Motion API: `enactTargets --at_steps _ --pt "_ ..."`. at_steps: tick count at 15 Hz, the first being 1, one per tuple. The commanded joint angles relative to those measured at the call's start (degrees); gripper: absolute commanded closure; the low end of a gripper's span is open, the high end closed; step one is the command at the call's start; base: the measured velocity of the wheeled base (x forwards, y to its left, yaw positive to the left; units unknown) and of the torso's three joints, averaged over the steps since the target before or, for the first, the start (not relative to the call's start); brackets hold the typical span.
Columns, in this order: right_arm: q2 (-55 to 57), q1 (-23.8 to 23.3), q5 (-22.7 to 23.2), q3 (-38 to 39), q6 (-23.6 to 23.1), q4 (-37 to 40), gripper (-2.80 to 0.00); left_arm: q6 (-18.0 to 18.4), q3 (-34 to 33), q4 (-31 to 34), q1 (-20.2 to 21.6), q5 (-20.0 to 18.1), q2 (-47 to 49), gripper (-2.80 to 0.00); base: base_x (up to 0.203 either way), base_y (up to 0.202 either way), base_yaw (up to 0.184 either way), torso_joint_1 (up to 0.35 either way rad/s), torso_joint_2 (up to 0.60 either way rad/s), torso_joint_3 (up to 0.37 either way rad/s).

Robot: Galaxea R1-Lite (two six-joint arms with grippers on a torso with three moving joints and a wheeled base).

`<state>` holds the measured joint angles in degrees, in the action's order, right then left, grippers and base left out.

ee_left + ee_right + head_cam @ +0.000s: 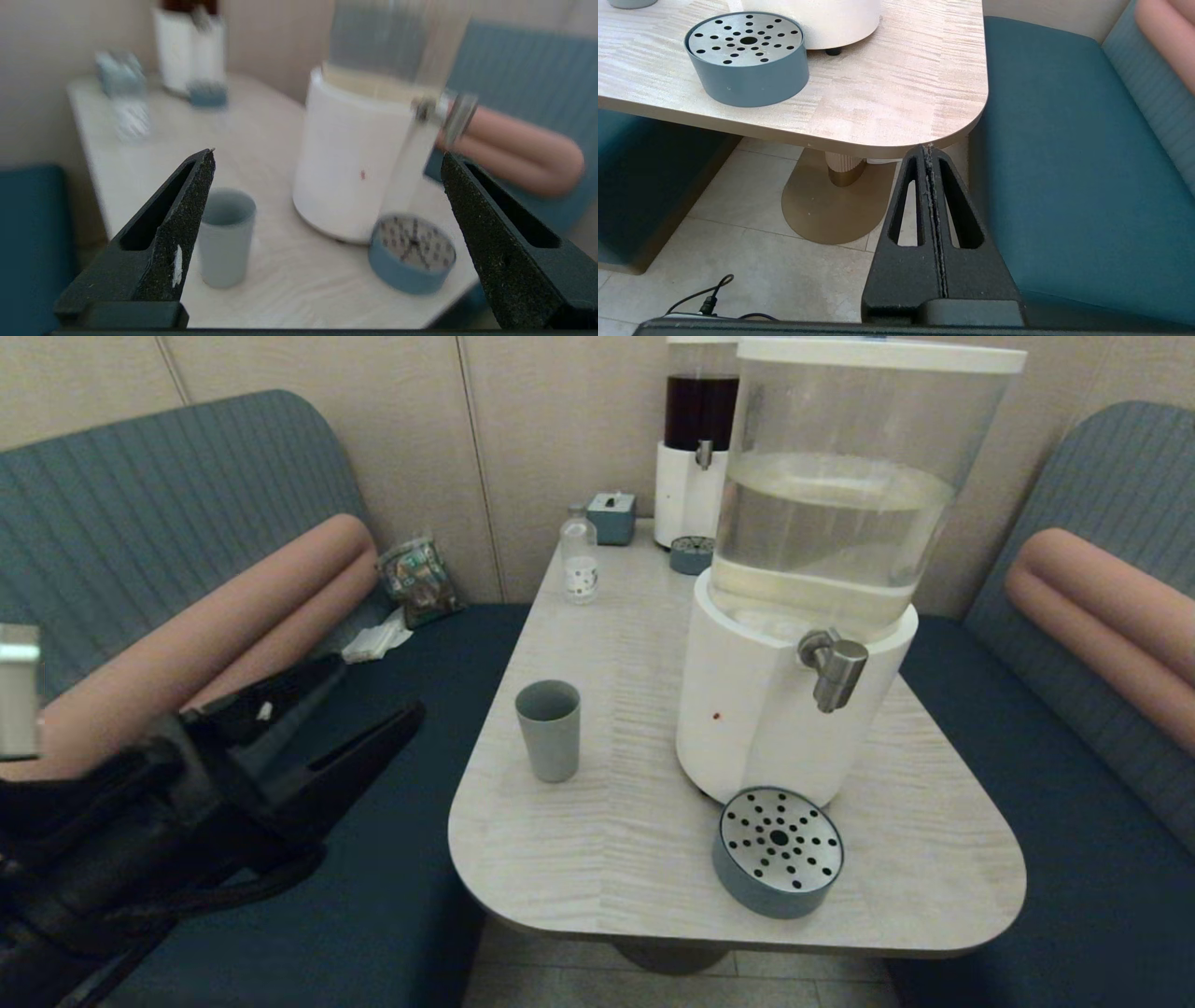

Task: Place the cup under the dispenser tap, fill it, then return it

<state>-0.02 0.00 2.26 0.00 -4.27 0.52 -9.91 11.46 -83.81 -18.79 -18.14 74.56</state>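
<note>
The grey-blue cup (549,730) stands upright on the pale table (597,859), left of the large white-based dispenser (747,728). The cup looks empty in the left wrist view (226,238). The steel dispenser tap (834,667) points down over a round perforated drip tray (780,851). My left gripper (373,691) hangs open above the left bench, short of the table's left edge and apart from the cup; its fingers frame cup and tray (327,154). My right gripper (929,148) is shut on nothing, low beside the table's near right corner, and does not show in the head view.
A dark-liquid dispenser (700,439) with its own small tray (692,555), a clear bottle (579,560) and a blue box (611,516) stand at the table's far end. Teal benches flank the table; a snack packet (420,581) lies on the left one.
</note>
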Motion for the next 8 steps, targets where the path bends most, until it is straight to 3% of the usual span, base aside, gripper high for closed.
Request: enactTargets --at_steps 1,2,3,6,8 --pt "-0.06 0.09 0.03 0.0 -0.04 0.0 0.0 -0.19 -1.54 0.4 0.45 1.16 -8.58 -2.8 0.0 0.0 0.0 0.0 0.0 0.0" --pt "-0.06 0.0 0.03 0.0 -0.04 0.0 0.0 -0.48 -2.71 0.96 0.96 2.24 -11.15 -2.8 0.0 0.0 0.0 0.0 0.0 0.0" --pt "-0.06 0.01 0.03 0.0 -0.04 0.0 0.0 -0.74 -3.7 1.27 1.94 2.91 -13.31 0.0 0.0 0.0 0.0 0.0 0.0 0.0" --pt "-0.06 0.0 0.03 0.0 -0.04 0.0 0.0 -1.34 -4.01 2.26 7.08 3.4 -19.42 0.0 0.0 0.0 0.0 0.0 0.0 0.0" --pt "-0.06 0.0 0.03 0.0 -0.04 0.0 0.0 -1.38 -2.61 5.88 8.27 3.51 -24.82 0.0 0.0 0.0 0.0 0.0 0.0 0.0"
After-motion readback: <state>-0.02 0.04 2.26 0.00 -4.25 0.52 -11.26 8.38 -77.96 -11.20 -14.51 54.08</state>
